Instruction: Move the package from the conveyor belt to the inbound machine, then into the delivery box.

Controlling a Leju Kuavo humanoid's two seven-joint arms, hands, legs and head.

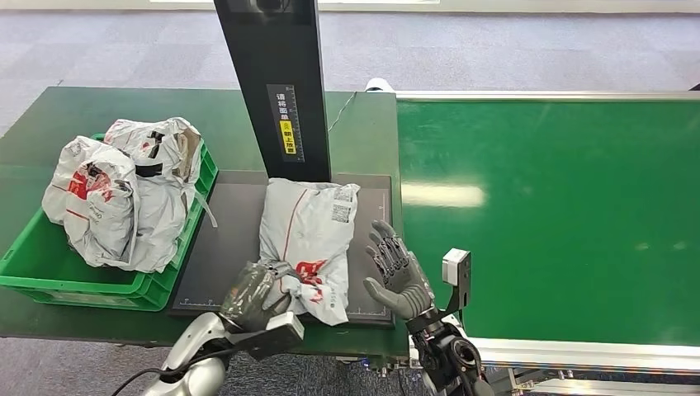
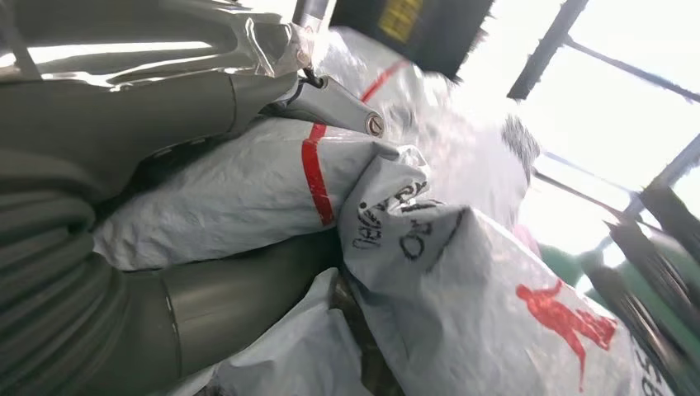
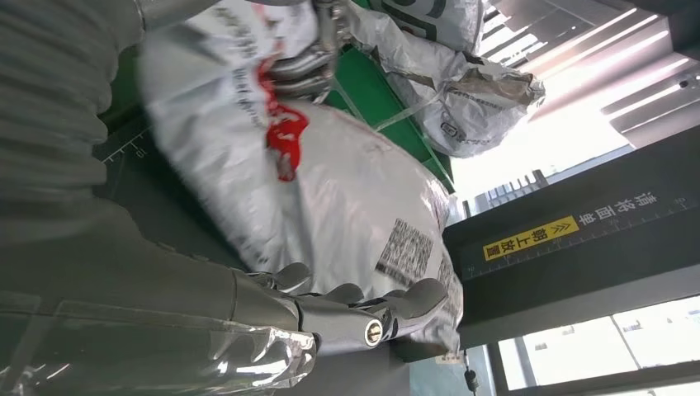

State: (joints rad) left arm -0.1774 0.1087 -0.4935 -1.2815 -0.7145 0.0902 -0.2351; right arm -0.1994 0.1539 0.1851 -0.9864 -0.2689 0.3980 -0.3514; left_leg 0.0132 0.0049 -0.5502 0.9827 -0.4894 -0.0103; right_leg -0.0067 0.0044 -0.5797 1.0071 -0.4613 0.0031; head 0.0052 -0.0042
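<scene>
Package point(image 1: 309, 239), a grey poly mailer with red print, lies on the dark scanning plate of the inbound machine point(image 1: 227, 247), its long axis running from six to twelve o'clock in the head view, the labelled end toward the machine's black post point(image 1: 281, 82). The left hand point(image 1: 254, 295) grips the near end at about seven o'clock of the bag, fingers wrapped into the crumpled plastic; the left wrist view shows the same clutch, film bunched between thumb and fingers. The right hand point(image 1: 398, 268) stands just beside the bag's three o'clock edge, palm toward it, fingers spread and holding nothing. The delivery box point(image 1: 25, 264), a green crate already carrying several mailers point(image 1: 124, 194), sits at nine o'clock of the plate, so it lies on the left arm's side; that arm is judged the one to carry the bag across. The conveyor belt point(image 1: 561, 214) stretches away at three o'clock.
</scene>
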